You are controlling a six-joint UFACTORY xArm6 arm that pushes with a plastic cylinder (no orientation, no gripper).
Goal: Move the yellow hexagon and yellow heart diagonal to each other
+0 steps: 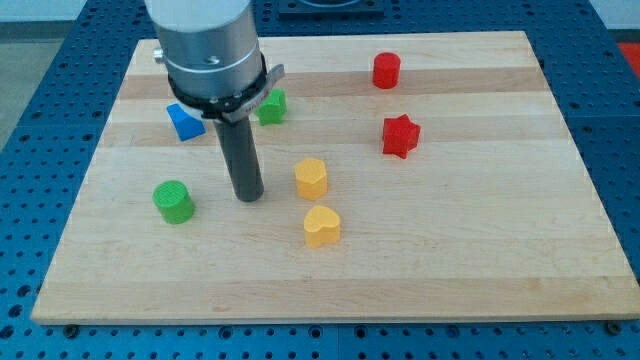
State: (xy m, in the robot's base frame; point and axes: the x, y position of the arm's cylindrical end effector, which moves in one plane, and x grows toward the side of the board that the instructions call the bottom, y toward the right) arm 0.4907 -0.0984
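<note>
The yellow hexagon (311,177) stands near the middle of the wooden board (480,250). The yellow heart (321,226) lies just below it and slightly to the view's right, a small gap between them. My tip (248,196) rests on the board to the view's left of the hexagon, about one block's width away, and up-left of the heart. It touches no block.
A green cylinder (174,201) sits left of my tip. A blue block (184,121) and a green block (271,106) lie above, partly behind the arm's housing. A red cylinder (386,70) and a red star (400,136) are at the upper right.
</note>
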